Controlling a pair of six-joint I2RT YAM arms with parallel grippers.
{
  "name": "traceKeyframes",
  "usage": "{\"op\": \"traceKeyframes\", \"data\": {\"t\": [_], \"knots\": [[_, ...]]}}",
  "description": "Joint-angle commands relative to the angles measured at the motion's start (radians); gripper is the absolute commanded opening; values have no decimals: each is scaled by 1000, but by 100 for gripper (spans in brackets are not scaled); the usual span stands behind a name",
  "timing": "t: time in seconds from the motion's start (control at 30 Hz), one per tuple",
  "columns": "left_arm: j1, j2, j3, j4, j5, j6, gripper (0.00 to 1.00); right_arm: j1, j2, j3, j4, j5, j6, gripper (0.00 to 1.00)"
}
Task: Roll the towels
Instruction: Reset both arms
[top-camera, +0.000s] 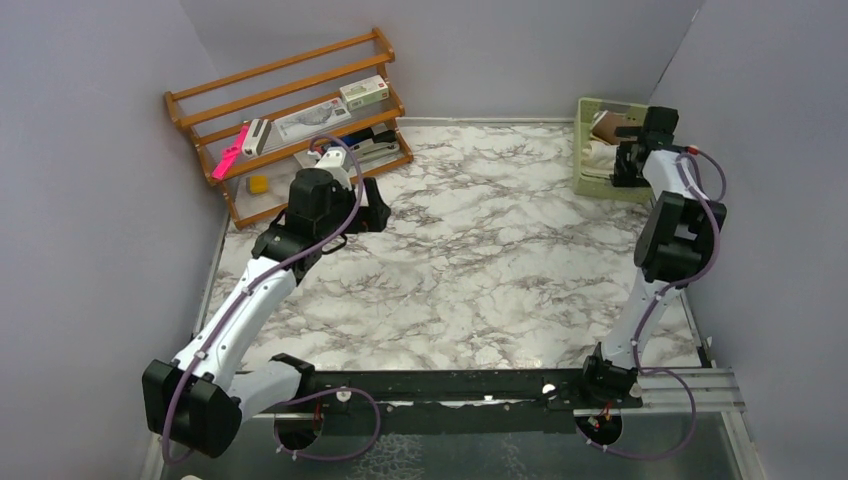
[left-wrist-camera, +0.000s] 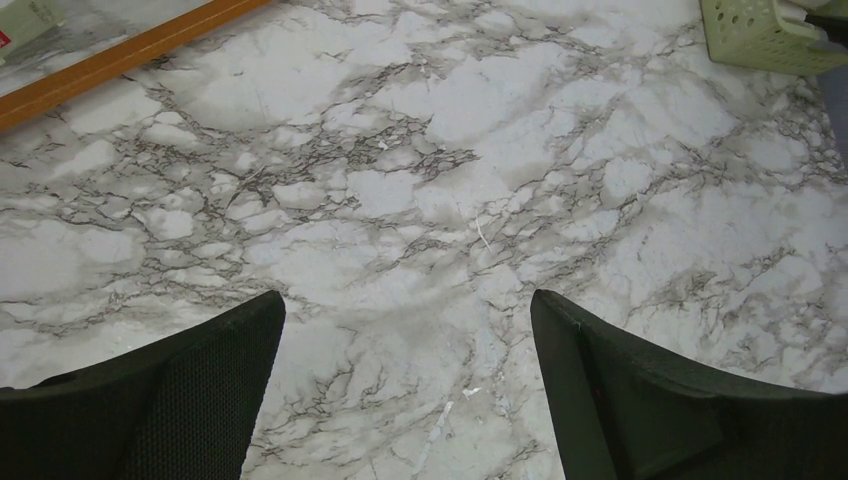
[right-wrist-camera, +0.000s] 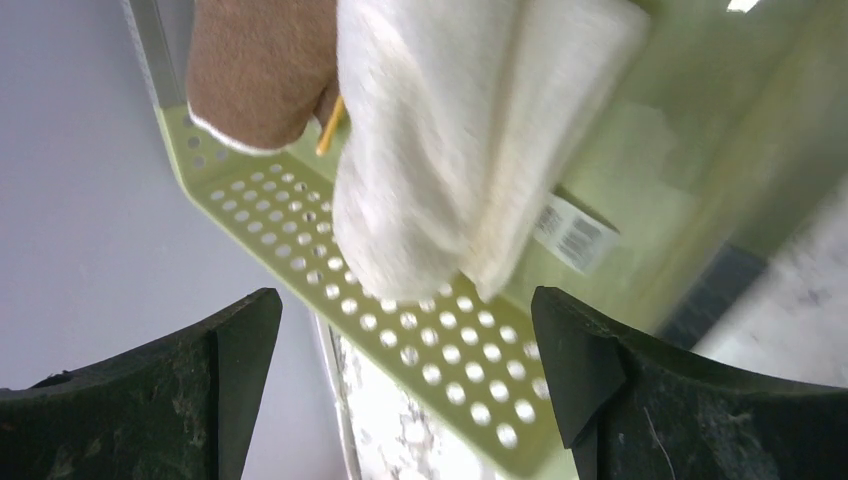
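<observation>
Fetch step: held right gripper (right-wrist-camera: 405, 300), jaws wide, above cream towel (right-wrist-camera: 450, 150) in basket (right-wrist-camera: 262, 218). Left gripper (left-wrist-camera: 408, 305) wide, empty. Needed descent and pinch next.

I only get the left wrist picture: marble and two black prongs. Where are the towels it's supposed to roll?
Observer: Both are in the pale green basket at the far right corner of the table. Neither is laid out yet.
Operator: Is the other arm doing anything over there?
Observer: The right gripper hangs at the basket, open wide, with nothing between its fingers.
Operator: What do the towels look like?
Observer: In the right wrist view a cream towel is bunched beside a brown towel, both against the basket's perforated wall.
</observation>
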Motion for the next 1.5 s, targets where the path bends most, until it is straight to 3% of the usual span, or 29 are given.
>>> {"op": "traceKeyframes", "data": {"t": [0.0, 0.1, 0.13, 0.3, 0.37, 0.47, 0.57, 0.67, 0.7, 0.93, 1.47], "knots": [[5, -64, 13, 34, 36, 20, 97, -4, -216, -191, 128, -16, -14, 98], [5, -113, -9, 48, 21, 55, 99, -2, -422, -407, 278, -35, -37, 98], [5, -129, -15, 48, 6, 63, 99, -2, -493, -498, 399, -63, -69, 98], [5, -164, -30, 62, -57, 87, 99, 3, -846, -966, 1014, -342, -257, 96], [5, -172, -51, 92, -38, 104, 99, 7, -908, -1055, 1140, -498, -344, 94], [5, -197, -88, 155, 4, 129, 99, 112, -958, -1037, 991, -603, -610, 91], [5, -216, -105, 173, 16, 148, 99, 317, -1003, -1070, 925, -582, -895, 92], [5, -217, -113, 169, 12, 151, 99, 518, -1021, -1092, 876, -540, -1064, 93], [5, -213, -112, 162, 7, 151, 99, 570, -1020, -1099, 873, -515, -1090, 98], [5, -215, -99, 112, -43, 161, 99, 827, -957, -1114, 754, -226, -1087, 100], [5, -277, -129, 153, -58, 174, 99, 840, -988, -1159, 812, -185, -973, 100]]}}
